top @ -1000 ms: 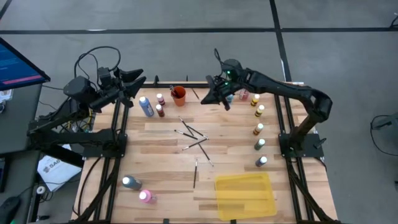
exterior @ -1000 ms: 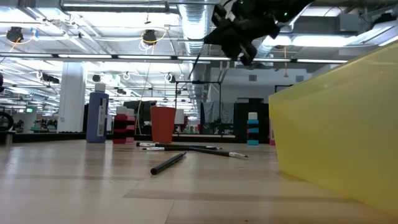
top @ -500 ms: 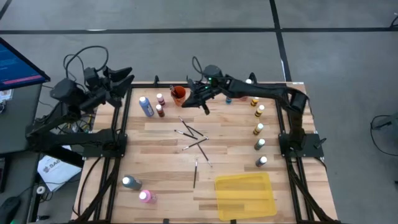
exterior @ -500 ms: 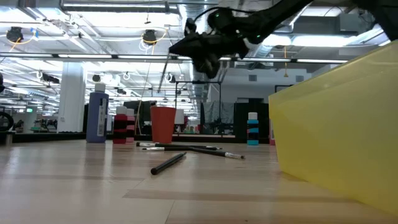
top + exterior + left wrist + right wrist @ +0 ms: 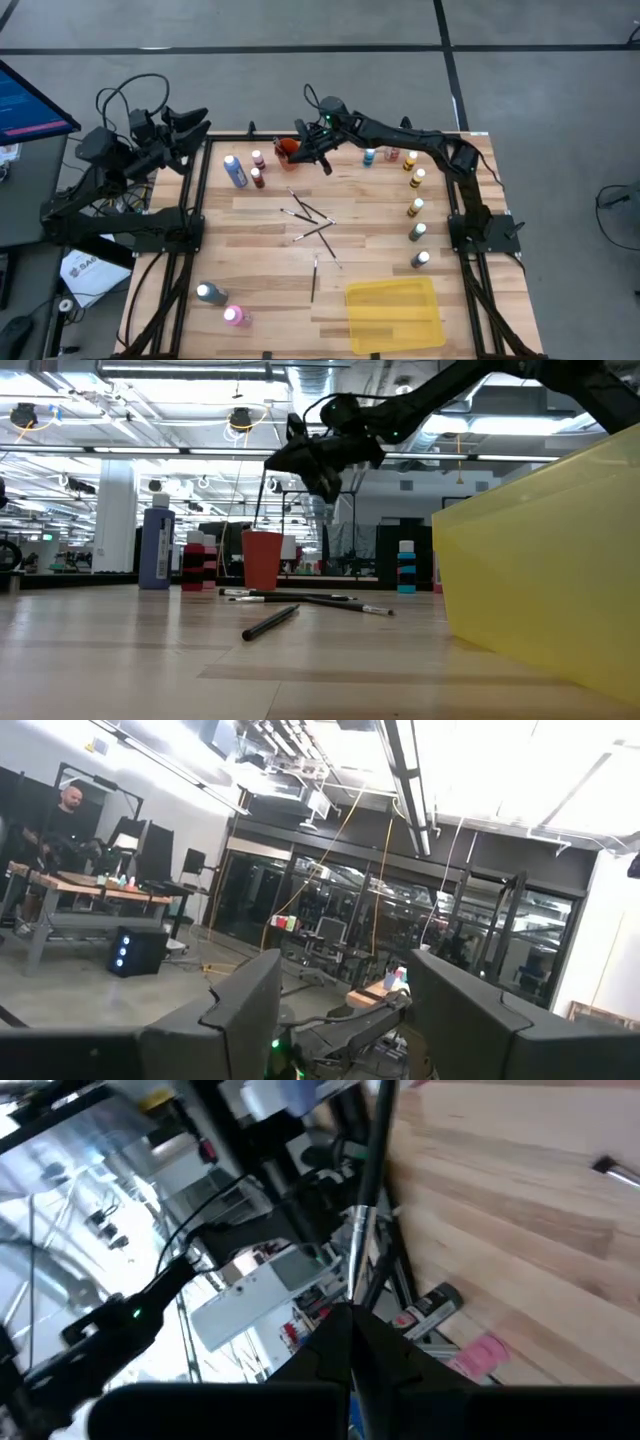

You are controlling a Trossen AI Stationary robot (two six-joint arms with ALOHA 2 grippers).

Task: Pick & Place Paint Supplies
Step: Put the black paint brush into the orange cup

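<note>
Pale wooden planks form the table [image 5: 260, 290], which stands on a grey floor with a wide, brightly lit hall visible behind it in the low view; a flat yellow tray [image 5: 393, 314] lies at the near right part of the boards. Loose paintbrushes [image 5: 312, 222] lie scattered around the middle of the table, well apart from the tray; one more dark brush [image 5: 270, 622] lies nearer the low camera. A row of white-capped paint bottles [image 5: 416, 207] stands along the right edge; a few others [image 5: 242, 171] stand at the far left near a small orange cup [image 5: 287, 152], and two more [image 5: 220, 304] stand at the near left corner.

The right gripper [image 5: 310, 157] reaches across the far edge and hangs above the orange cup; its fingers [image 5: 345, 1335] are clamped together on a thin paintbrush [image 5: 367, 1190], whose dark shaft and metal ferrule stick out ahead of them in the right wrist view; in the low view the gripper [image 5: 318, 468] sits clear above the cup [image 5: 262, 560].

The left gripper [image 5: 190, 124] waits off the far left corner of the table, raised, with its fingers [image 5: 245, 1010] spread apart and nothing between them.
</note>
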